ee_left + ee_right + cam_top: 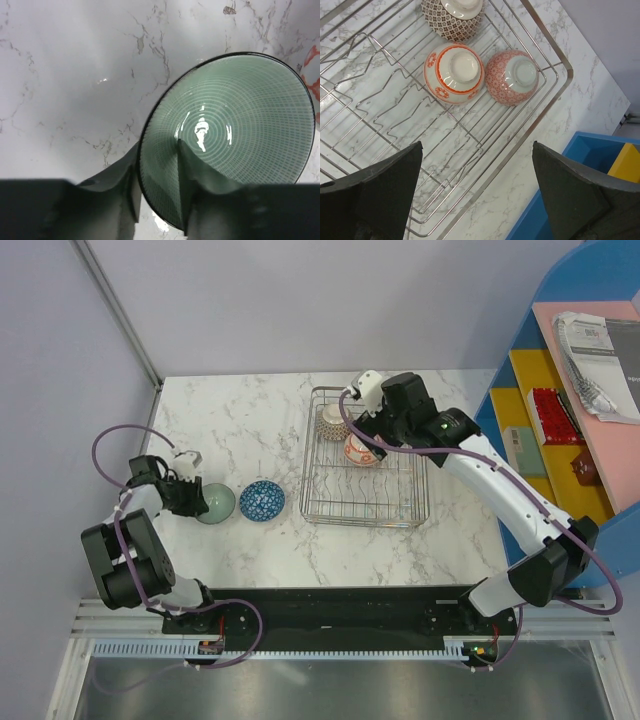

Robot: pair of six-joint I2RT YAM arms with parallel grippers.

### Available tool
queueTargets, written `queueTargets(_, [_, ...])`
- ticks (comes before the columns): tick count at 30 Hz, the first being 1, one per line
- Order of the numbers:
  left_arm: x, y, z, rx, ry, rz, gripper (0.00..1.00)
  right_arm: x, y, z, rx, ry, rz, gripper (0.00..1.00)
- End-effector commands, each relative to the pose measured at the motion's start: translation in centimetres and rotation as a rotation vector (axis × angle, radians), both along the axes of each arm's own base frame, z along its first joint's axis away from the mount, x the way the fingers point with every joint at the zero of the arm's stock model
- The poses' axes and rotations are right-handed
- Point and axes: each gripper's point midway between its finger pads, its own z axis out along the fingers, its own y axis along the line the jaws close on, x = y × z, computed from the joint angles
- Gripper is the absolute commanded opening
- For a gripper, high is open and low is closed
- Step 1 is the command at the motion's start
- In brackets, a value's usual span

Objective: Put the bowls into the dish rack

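Observation:
My left gripper [190,495] is closing on the rim of a pale green bowl [216,503] that rests on the marble table. In the left wrist view the gripper [157,147] has one finger inside the green bowl [240,120] and one outside. A blue patterned bowl [262,501] sits just right of it. The dish rack [410,502] holds upside-down bowls: a brown-and-white one [451,17], an orange-red ringed one [454,72] and a finely patterned red one [512,76]. My right gripper [476,145] is open and empty above the rack's rim [540,125].
A blue shelf unit [560,390] with yellow and pink panels stands right of the rack, close to my right arm; its edge shows in the right wrist view [580,200]. A grey wall bounds the table on the left and at the back. A scrap of orange-red pattern [312,70] shows beside the green bowl.

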Motion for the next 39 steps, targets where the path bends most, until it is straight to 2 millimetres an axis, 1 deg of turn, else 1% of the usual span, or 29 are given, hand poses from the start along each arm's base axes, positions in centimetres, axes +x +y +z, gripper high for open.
queueTargets(1, [1.0,0.8,0.6,0.036,-0.035,-0.035,0.27,0.7,-1.8,1.4,0.008,-0.051,-0.070,0.98])
queueTargets(2, [1.0,0.8,0.5,0.035,-0.034,-0.035,0.23,0.8,-2.0,1.3,0.007,-0.050,-0.080,0.98])
queueTargets(3, [1.0,0.8,0.6,0.034,-0.034,-0.035,0.15,0.9,-2.1,1.2,0.011,-0.048,-0.089,0.98])
queueTargets(6, [1.3,0.9,0.9,0.034,-0.042,-0.031,0.02,1.0,-2.3,1.4,0.025,-0.046,-0.096,0.98])
queueTargets(10, [2.0,1.2,2.6,0.049,-0.083,-0.023,0.02,0.5,-1.6,1.7,0.062,-0.031,-0.066,0.98])
queueTargets(11, [2.1,1.2,3.1,0.050,-0.093,-0.022,0.02,0.0,-0.8,1.8,0.087,-0.015,-0.023,0.98])
queueTargets(14, [3.1,1.1,6.4,0.046,-0.155,-0.025,0.02,-1.0,0.3,2.3,0.117,-0.008,0.060,0.98])
queueTargets(15, [2.8,0.7,7.4,0.025,-0.148,-0.030,0.02,-1.2,0.6,2.4,0.118,-0.008,0.077,0.98])
queueTargets(16, [3.9,0.3,9.8,0.007,-0.200,-0.051,0.02,-1.4,0.8,2.6,0.120,-0.009,0.089,0.98])
queueTargets(18, [4.2,-0.3,12.1,-0.034,-0.223,-0.054,0.02,-2.2,1.7,2.8,0.115,-0.003,0.143,0.98])
queueTargets(19, [4.7,-1.1,14.6,-0.055,-0.256,-0.082,0.02,-2.4,1.9,2.9,0.109,-0.008,0.159,0.98])
queueTargets(20, [4.9,-1.6,15.6,-0.070,-0.262,-0.090,0.02,-3.0,2.5,3.2,0.093,-0.020,0.199,0.98])
queueTargets(21, [5.5,-2.0,17.6,-0.066,-0.298,-0.106,0.02,-3.7,3.3,3.2,0.099,-0.017,0.242,0.98])
queueTargets(22, [5.5,-3.5,17.9,-0.077,-0.276,-0.143,0.02,-4.1,3.8,3.4,0.091,-0.025,0.267,0.98])
queueTargets(23, [5.7,-4.2,18.4,-0.072,-0.280,-0.161,0.02,-5.0,4.7,3.3,0.075,-0.026,0.314,0.98])
queueTargets(24, [6.3,-5.9,19.5,-0.059,-0.295,-0.210,0.02,-5.4,5.2,3.5,0.064,-0.033,0.338,0.98])
queueTargets(25, [6.3,-6.8,19.1,-0.066,-0.264,-0.231,0.02,-5.8,5.7,3.2,0.047,-0.027,0.361,0.98])
queueTargets(26, [6.6,-7.8,19.3,-0.060,-0.257,-0.258,0.02,-6.8,6.7,3.0,0.020,-0.026,0.415,0.97])
queueTargets(27, [7.0,-9.6,19.8,-0.043,-0.260,-0.312,0.02,-7.2,7.3,3.0,0.007,-0.030,0.441,0.97])
queueTargets(28, [7.3,-10.4,19.8,-0.041,-0.252,-0.334,0.02,-7.1,7.5,2.7,-0.029,-0.039,0.433,0.97])
queueTargets(29, [7.7,-11.1,18.9,-0.048,-0.214,-0.351,0.02,-7.8,8.4,2.5,-0.049,-0.046,0.465,0.96])
queueTargets(30, [8.2,-12.5,19.5,-0.045,-0.225,-0.389,0.02,-8.0,8.8,2.6,-0.075,-0.062,0.480,0.96])
queueTargets(31, [8.6,-12.8,19.5,-0.051,-0.214,-0.392,0.02,-7.9,9.0,2.6,-0.102,-0.077,0.480,0.96])
queueTargets(32, [8.9,-14.1,18.1,-0.064,-0.158,-0.425,0.02,-8.6,10.0,2.4,-0.120,-0.086,0.513,0.96])
queueTargets(33, [9.5,-15.3,18.8,-0.061,-0.171,-0.454,0.02,-8.9,10.4,2.7,-0.146,-0.110,0.542,0.96])
queueTargets(35, [10.1,-16.5,18.3,-0.058,-0.140,-0.481,0.02,-9.6,11.6,2.6,-0.194,-0.137,0.568,0.94])
queueTargets(36, [10.6,-17.5,17.8,-0.052,-0.111,-0.503,0.02,-9.7,12.1,2.7,-0.206,-0.147,0.580,0.93])
queueTargets(38, [10.7,-18.8,17.6,-0.048,-0.090,-0.537,0.02,-10.2,13.4,2.0,-0.252,-0.160,0.618,0.91])
queueTargets(39, [10.6,-20.1,17.2,-0.042,-0.067,-0.571,0.02,-10.5,13.8,1.5,-0.272,-0.165,0.632,0.91])
